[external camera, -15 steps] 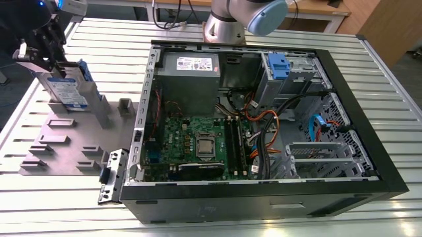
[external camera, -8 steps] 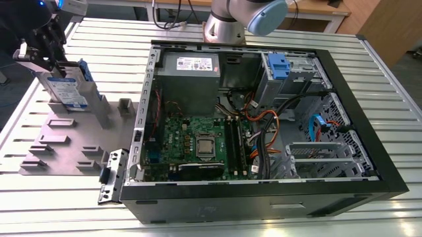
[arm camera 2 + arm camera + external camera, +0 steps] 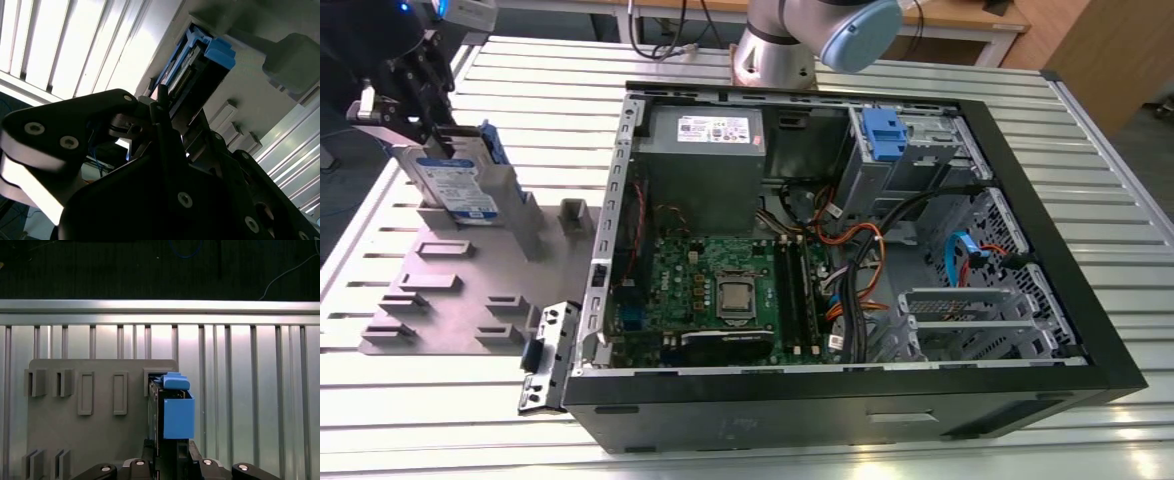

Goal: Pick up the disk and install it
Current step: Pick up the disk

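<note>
Where the grey holder plate [image 3: 447, 300] lies in the exterior view's upper left, we see the gripper [image 3: 443, 140] with jaws clamped on the upright hard drive [image 3: 460, 195], beside the open computer case [image 3: 787, 410].

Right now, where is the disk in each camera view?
Exterior view: the disk stands upright in the grey slotted holder, at the exterior view's left.
First wrist view: the disk edge-on, in the holder's end slot.
Second wrist view: the disk lengthwise, rising from the holder.
Shared landmark: the grey slotted holder.
</note>
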Robot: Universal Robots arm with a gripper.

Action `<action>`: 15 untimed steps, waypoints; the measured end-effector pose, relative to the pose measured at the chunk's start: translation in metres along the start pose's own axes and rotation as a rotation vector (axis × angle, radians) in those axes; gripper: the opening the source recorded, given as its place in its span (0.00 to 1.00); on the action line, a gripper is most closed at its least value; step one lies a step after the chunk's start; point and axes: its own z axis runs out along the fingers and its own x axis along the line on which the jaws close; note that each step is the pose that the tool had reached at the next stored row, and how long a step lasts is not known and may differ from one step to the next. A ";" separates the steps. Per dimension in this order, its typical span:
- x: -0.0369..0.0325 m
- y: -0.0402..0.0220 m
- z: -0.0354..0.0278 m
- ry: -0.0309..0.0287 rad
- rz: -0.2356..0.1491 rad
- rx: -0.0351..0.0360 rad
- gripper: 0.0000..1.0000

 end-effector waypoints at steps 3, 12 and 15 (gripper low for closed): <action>0.0000 0.0000 0.0000 -0.0009 0.000 0.0000 0.35; -0.0001 0.0001 -0.0021 -0.0010 0.000 0.0000 0.35; -0.0002 0.0001 -0.0028 -0.0008 0.000 -0.0003 0.35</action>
